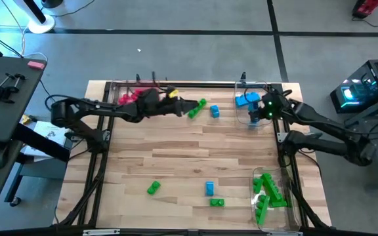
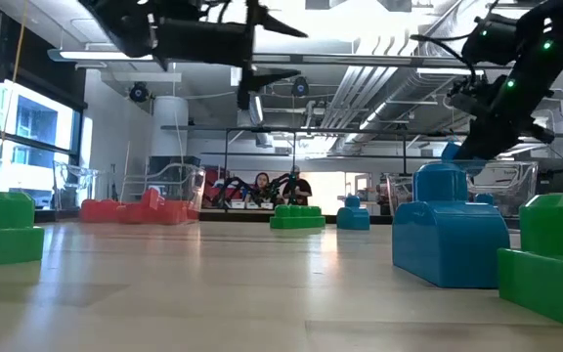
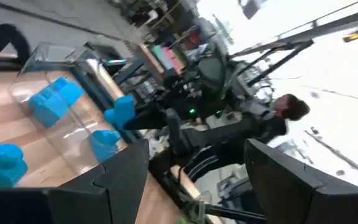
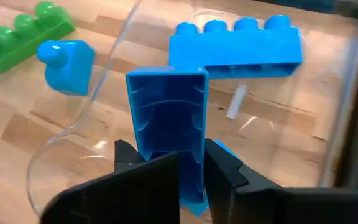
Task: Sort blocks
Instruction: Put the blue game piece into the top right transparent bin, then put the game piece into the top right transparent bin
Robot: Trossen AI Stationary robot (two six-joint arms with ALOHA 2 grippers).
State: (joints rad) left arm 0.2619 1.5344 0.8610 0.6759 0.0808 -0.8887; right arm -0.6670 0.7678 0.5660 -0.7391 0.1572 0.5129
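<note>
My right gripper [image 4: 166,152] is shut on a blue block [image 4: 166,106] over the clear tray [image 1: 243,117] at the far right. In that tray lies a blue four-stud bar [image 4: 235,43]. My left gripper [image 1: 188,105] hangs open and empty above the far middle of the table, just left of a green bar [image 1: 198,108] and a small blue block [image 1: 214,112], both lying on the wood. Its fingers [image 3: 123,174] frame nothing. Red blocks [image 1: 129,98] sit at the far left. My right gripper pinches the blue block between its two fingers, on one side wall [image 4: 197,134] at the block's near end. The fingers slant down from the table's right side. The block sticks out ahead of them, hollow underside toward the wrist camera, lifted clear above the tray.
A second clear tray [image 1: 293,204] at the near right holds green blocks [image 1: 271,193]. Loose on the near part of the table are a green block [image 1: 153,188], a blue block [image 1: 209,189] and another green one [image 1: 216,202]. The table's middle is bare wood.
</note>
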